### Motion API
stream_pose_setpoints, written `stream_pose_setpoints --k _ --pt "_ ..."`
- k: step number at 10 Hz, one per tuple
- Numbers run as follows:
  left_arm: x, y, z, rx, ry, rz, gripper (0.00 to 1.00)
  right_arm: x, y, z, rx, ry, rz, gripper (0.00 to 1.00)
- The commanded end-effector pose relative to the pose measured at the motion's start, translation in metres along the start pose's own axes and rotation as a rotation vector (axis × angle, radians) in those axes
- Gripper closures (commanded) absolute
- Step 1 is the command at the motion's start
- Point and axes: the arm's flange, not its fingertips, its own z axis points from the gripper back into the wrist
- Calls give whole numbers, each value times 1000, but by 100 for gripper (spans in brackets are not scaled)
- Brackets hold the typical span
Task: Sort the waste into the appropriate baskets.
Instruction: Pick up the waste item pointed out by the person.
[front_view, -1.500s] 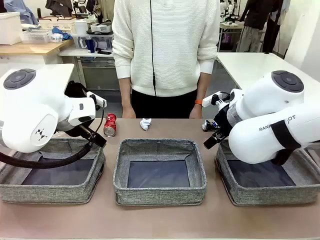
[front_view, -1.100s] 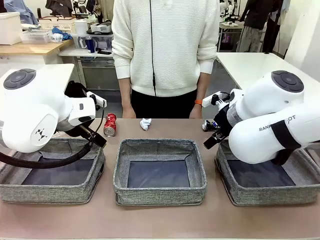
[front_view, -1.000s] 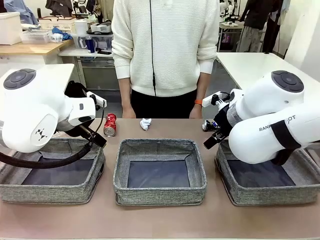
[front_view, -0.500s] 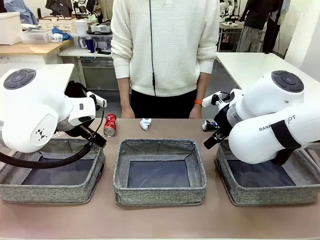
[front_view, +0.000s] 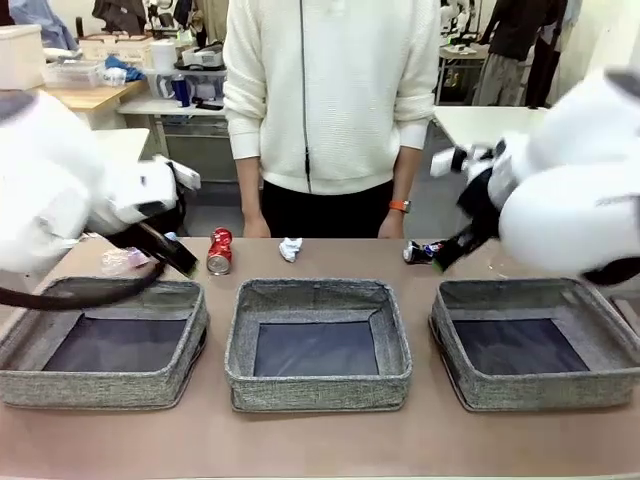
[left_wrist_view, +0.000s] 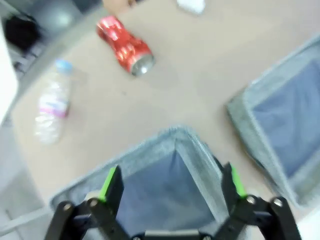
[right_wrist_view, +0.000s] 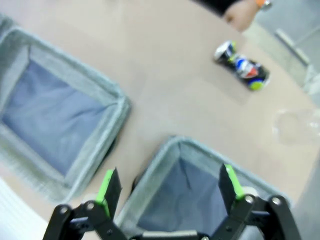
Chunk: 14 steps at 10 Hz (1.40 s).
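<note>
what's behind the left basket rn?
Behind the left basket lie the red crushed can and the clear bottle. From the front, the left arm covers part of the bottle and the spot beside it; anything there is hidden.

No word, brand or number can be read anywhere. The red crushed can (left_wrist_view: 125, 45), lying on the surface well beyond the left fingers (left_wrist_view: 111, 184), carries white marks too blurred to make out. The pink label on the clear bottle (left_wrist_view: 50, 104), beyond those fingers and off to their left, is a smear. The dark can (right_wrist_view: 242, 65), beyond the right fingers (right_wrist_view: 111, 190), shows coloured print, illegible.
</note>
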Motion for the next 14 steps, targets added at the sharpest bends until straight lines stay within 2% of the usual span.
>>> stream_pose_setpoints --k 1,2,3,4,5,6,8,9,10,11,12,14 --pt "-53 -21 113 43 -154 4 0 -21 13 106 -42 -51 29 0" --pt "-67 -26 126 8 -231 -36 0 -34 18 119 -68 -60 16 0" --pt "-63 -23 112 141 -198 62 0 -40 16 112 -169 -59 -41 0" --pt "0 -8 117 31 -142 -12 0 -18 11 105 -30 -56 21 0" --pt "0 -8 117 31 -142 -12 0 -29 16 133 -71 -78 11 0" --pt "-9 -13 158 74 -203 6 0 -33 17 121 27 -19 37 0" --pt "-20 13 153 -298 -142 74 0 -57 3 118 402 -64 -140 0" --pt "-32 32 156 -506 -164 133 0 -72 -5 124 615 -122 -303 0" --pt "-49 57 159 -704 -264 238 0 -91 -19 130 780 -135 -449 0" --pt "-72 83 159 -763 -291 365 0 -114 -37 129 842 -128 -620 0" --pt "-103 107 155 -843 -328 451 0 -145 -55 131 924 -201 -722 0" --pt "-161 135 140 -902 -352 608 0 -191 -85 133 998 -319 -842 0"
